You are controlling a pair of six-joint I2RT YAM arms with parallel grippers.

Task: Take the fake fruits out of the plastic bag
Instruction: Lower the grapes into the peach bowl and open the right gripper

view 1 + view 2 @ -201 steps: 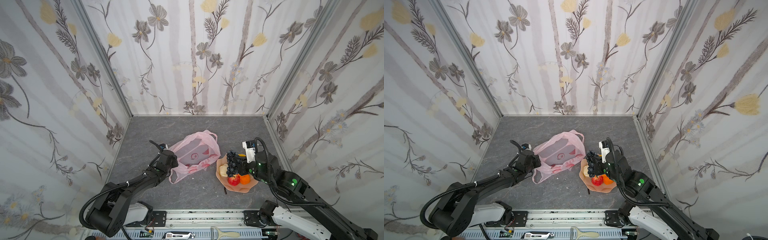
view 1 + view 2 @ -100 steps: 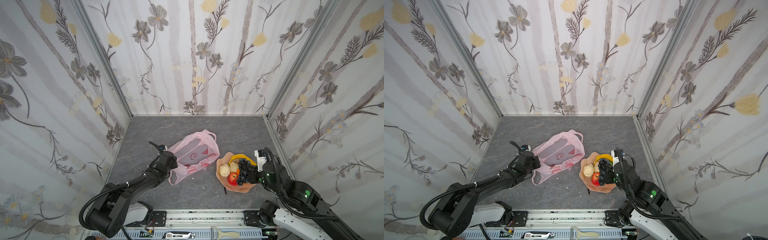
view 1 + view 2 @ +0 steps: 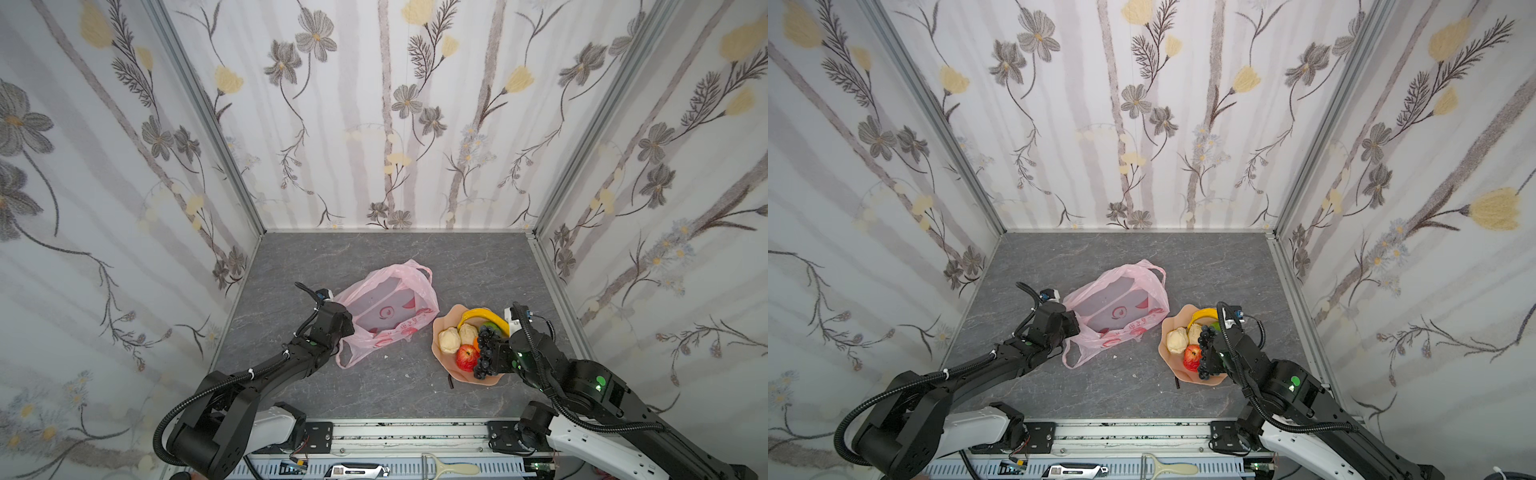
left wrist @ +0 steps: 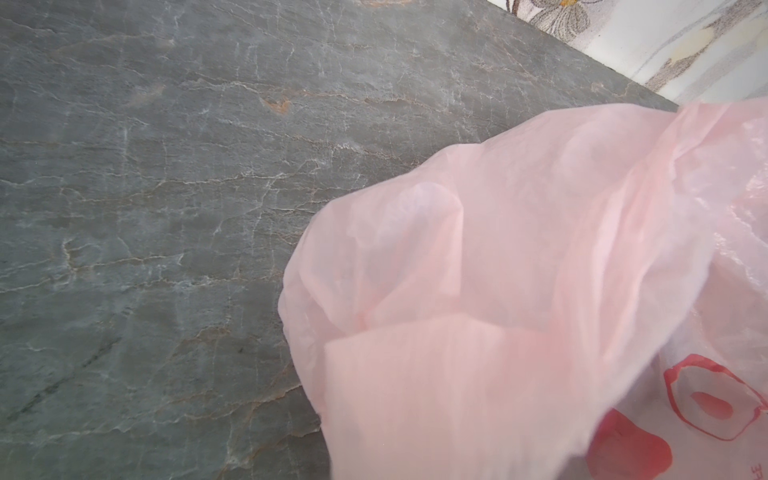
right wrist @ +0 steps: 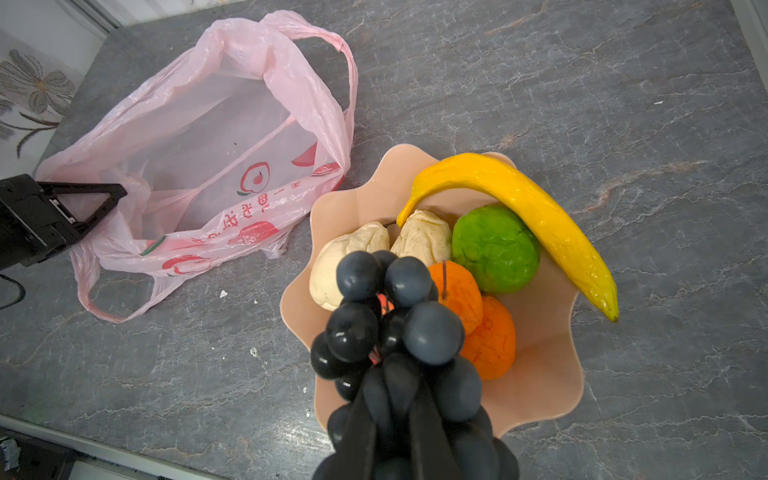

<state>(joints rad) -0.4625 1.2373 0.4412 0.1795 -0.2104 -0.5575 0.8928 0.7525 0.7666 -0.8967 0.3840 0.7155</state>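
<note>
Right wrist view: the right gripper (image 5: 392, 415) is clenched on the dark grape bunch (image 5: 390, 324), hanging over the near side of the pink dish (image 5: 540, 374), where the other fake fruits (image 5: 494, 249) already sit. The plastic bag (image 5: 199, 137) lies slack on the desk (image 5: 540, 62), seemingly empty, its edge pinched by the left gripper (image 5: 109, 198). This looks like the last fruit; next it needs lowering into a free spot and releasing. A second ago the bunch hung farther across the dish, and the arm hid the banana (image 5: 519, 208).
</note>
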